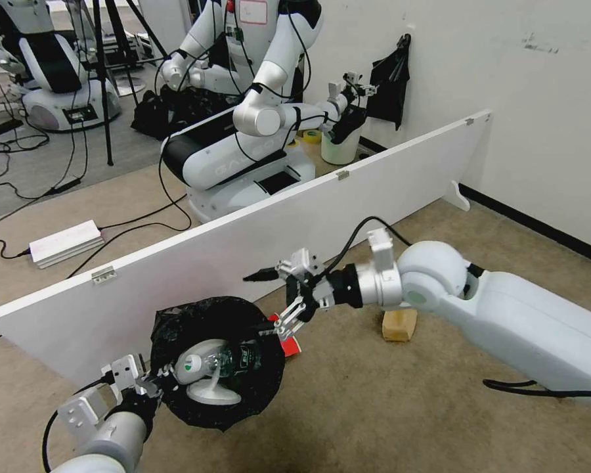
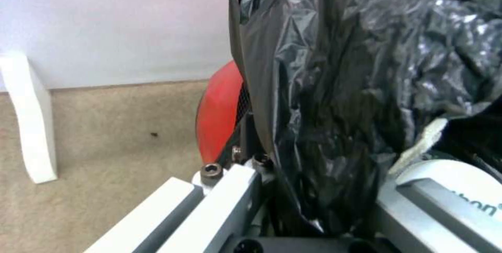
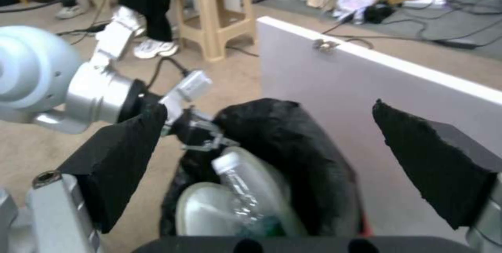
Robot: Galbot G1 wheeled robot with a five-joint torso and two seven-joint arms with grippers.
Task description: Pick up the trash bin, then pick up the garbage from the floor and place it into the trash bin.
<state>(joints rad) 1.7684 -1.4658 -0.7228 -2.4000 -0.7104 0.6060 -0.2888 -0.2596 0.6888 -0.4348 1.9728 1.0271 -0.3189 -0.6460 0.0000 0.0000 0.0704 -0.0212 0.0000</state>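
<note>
A: Starting at the left, what has the left hand point(image 1: 152, 382) got?

B: It is clamped on the near-left rim of the small round red bin lined with crinkly glossy black plastic point(image 1: 218, 361), holding it tilted so its mouth faces the camera. In the left wrist view the black liner point(image 2: 340, 88) is pinched between the fingers and the red wall point(image 2: 219, 115) shows beside it.

A: Anything inside the bin?

B: A clear plastic bottle with a white cap and green label point(image 1: 223, 360) lies across a white slipper point(image 1: 211, 393). The right wrist view shows the bottle point(image 3: 243, 190) on the slipper point(image 3: 201, 213) too.

A: And the right hand point(image 1: 279, 295)?

B: It hovers just to the right of the bin's far-right rim, fingers spread apart and holding nothing. A small red and white piece point(image 1: 287, 336) lies just below it, touching the bin's right edge; I cannot tell what it is.

A: Farther right?

B: A light wooden block point(image 1: 399, 324) sits on the tan floor point(image 1: 387, 407), near the long white board point(image 1: 256, 236) behind.
</note>
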